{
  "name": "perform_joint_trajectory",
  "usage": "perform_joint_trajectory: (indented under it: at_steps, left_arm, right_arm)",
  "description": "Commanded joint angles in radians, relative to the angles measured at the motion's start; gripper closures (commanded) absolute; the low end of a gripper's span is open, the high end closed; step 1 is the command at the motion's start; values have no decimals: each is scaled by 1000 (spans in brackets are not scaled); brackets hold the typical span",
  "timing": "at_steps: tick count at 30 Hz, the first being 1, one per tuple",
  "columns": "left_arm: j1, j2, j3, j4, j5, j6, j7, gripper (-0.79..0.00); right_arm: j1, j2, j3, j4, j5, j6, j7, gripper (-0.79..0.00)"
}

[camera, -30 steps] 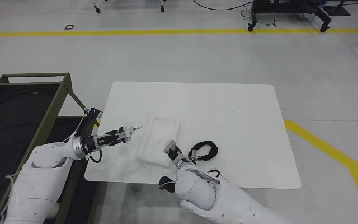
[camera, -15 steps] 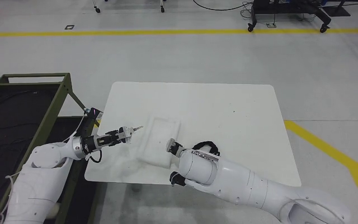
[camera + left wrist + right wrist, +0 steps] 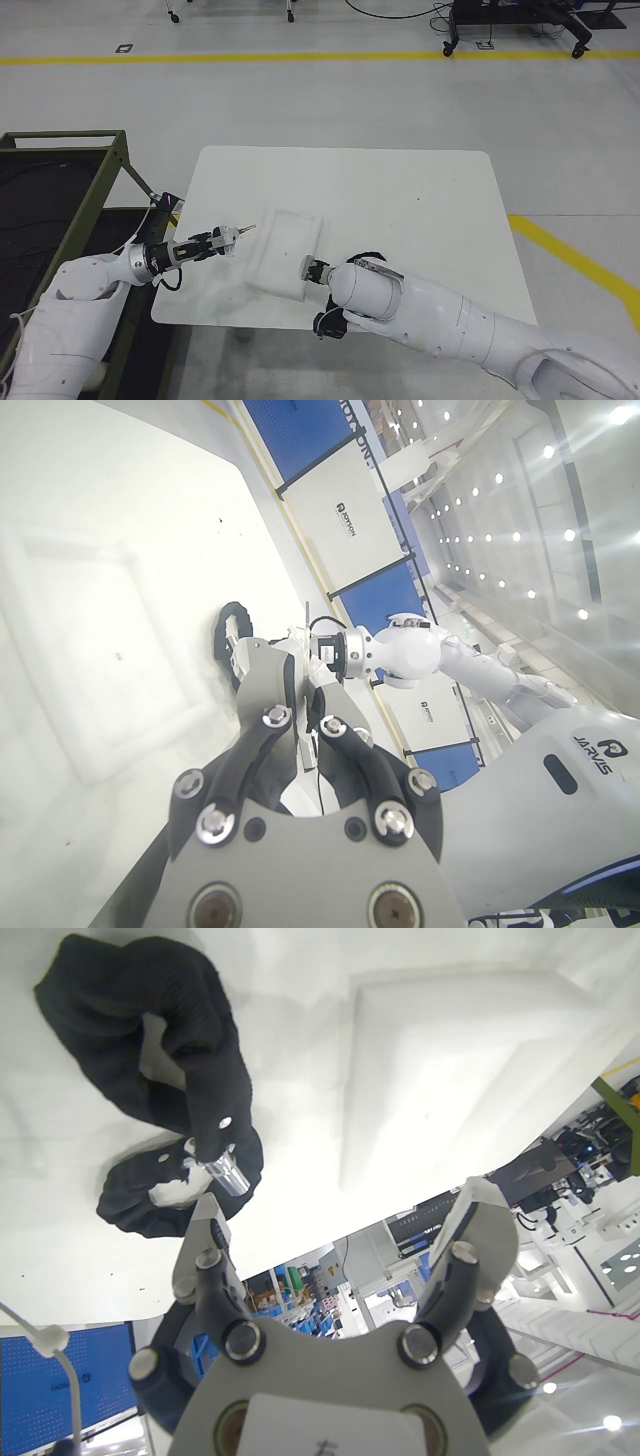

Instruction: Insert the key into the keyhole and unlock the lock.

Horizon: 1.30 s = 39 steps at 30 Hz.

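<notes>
My left gripper [image 3: 228,240] hovers over the table's left side, shut on a thin metal key [image 3: 243,230] whose blade [image 3: 305,635] sticks out past the fingers [image 3: 270,670]. The lock [image 3: 200,1078], a black fabric-covered loop with a short metal cylinder [image 3: 229,1174], lies near the table's front edge. In the top view the lock [image 3: 372,258] is partly hidden behind my right arm. My right gripper [image 3: 340,1213] is open just beside the cylinder, touching nothing, and in the top view the right gripper [image 3: 310,268] sits at the tray's front corner.
A shallow white tray [image 3: 285,250] lies on the white table [image 3: 420,200] between the two grippers. A green metal cart [image 3: 90,170] stands off the table's left edge. The table's far and right parts are bare.
My right arm's bulk has swung rightward and further in over the table, covering more of the lock, while its gripper stays by the tray's corner. The left arm with the key has not moved.
</notes>
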Motion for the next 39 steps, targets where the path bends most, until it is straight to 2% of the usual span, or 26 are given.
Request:
perform_joint_trajectory:
  at_steps: [1, 5, 8, 12, 18, 20, 25, 27, 31, 32, 34, 35, 36, 37, 39]
  left_arm:
    - [0, 0, 0, 0, 0, 0, 0, 0]
    - [0, 0, 0, 0, 0, 0, 0, 0]
    - [0, 0, 0, 0, 0, 0, 0, 0]
    - [0, 0, 0, 0, 0, 0, 0, 0]
    - [0, 0, 0, 0, 0, 0, 0, 0]
    - [0, 0, 0, 0, 0, 0, 0, 0]
    - [0, 0, 0, 0, 0, 0, 0, 0]
    - [0, 0, 0, 0, 0, 0, 0, 0]
    - [0, 0, 0, 0, 0, 0, 0, 0]
    - [0, 0, 0, 0, 0, 0, 0, 0]
    - [0, 0, 0, 0, 0, 0, 0, 0]
    - [0, 0, 0, 0, 0, 0, 0, 0]
    - [0, 0, 0, 0, 0, 0, 0, 0]
    - [0, 0, 0, 0, 0, 0, 0, 0]
    - [0, 0, 0, 0, 0, 0, 0, 0]
  right_arm:
    - [7, 28, 0, -21, -24, 0, -66, -785]
    - [12, 77, 0, -40, -73, 0, -178, -785]
    - [-9, 88, 0, -15, -127, 0, -241, -785]
    - [-42, 68, 0, 18, -186, 0, -284, -785]
    - [-58, 14, 0, 73, -263, 0, -354, -779]
    - [-51, -1, 0, 89, -266, 0, -360, -643]
    - [-52, -37, 0, 144, -273, 0, -324, -576]
    - [-55, -52, 0, 169, -283, 0, -316, -508]
    - [-59, -83, 0, 219, -317, 0, -333, -431]
    - [-57, -91, 0, 229, -330, 0, -343, -366]
    - [-55, -104, 0, 251, -353, 0, -363, -345]
    - [-54, -110, 0, 261, -359, 0, -372, -249]
    - [-51, -115, 0, 272, -359, 0, -378, -117]
    - [-49, -120, 0, 281, -359, 0, -379, -31]
    - [-46, -129, 0, 296, -359, 0, -379, 0]
